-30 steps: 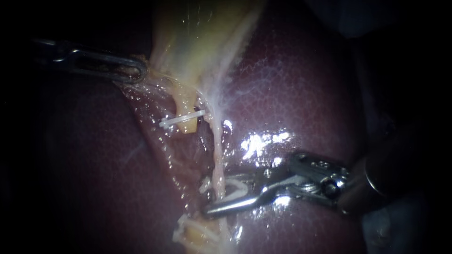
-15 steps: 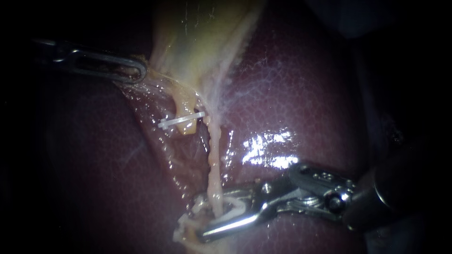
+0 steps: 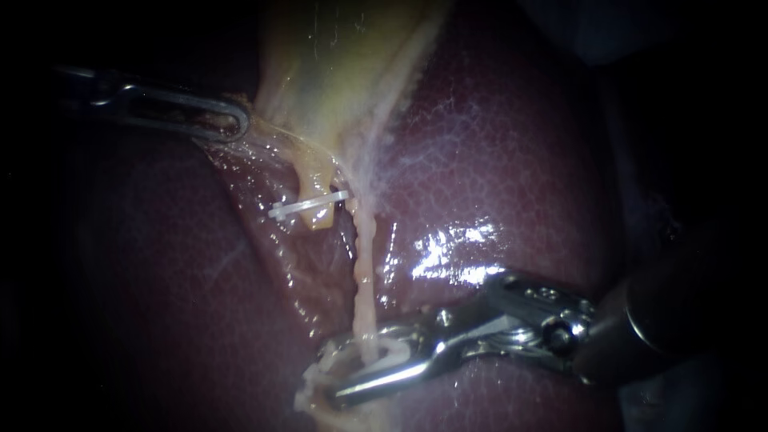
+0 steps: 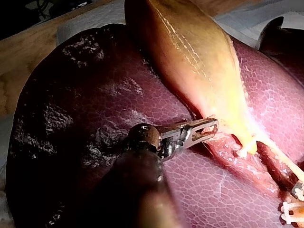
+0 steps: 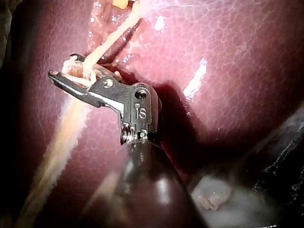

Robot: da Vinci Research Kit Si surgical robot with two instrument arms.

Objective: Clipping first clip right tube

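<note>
The pale right tube (image 3: 362,272) runs from the gallbladder (image 3: 344,64) down across the liver (image 3: 496,144). My right instrument (image 3: 332,374) comes in from the right, its jaws open astride the tube's lower end, with a white clip (image 3: 392,352) seated in them. The right wrist view shows the same: the tube (image 5: 111,40) passes between the jaws of the right instrument (image 5: 64,66). My left instrument (image 3: 236,122) is shut on tissue at the gallbladder's edge, as the left wrist view also shows for this instrument (image 4: 211,129). The left tube's stump (image 3: 320,180) carries a closed white clip (image 3: 308,206).
A second yellowish stump with white clips (image 3: 308,394) lies just beyond the right jaws' tips and shows in the left wrist view as a clipped stump (image 4: 292,211). Wet raw tissue (image 3: 320,264) lies between the tubes. A wooden board (image 4: 28,52) lies under the liver (image 4: 85,85).
My right instrument has slid down and to the left, so the right tube now lies deeper between its jaws and looks straighter. The jaws' gap has narrowed slightly. The left instrument has not moved.
</note>
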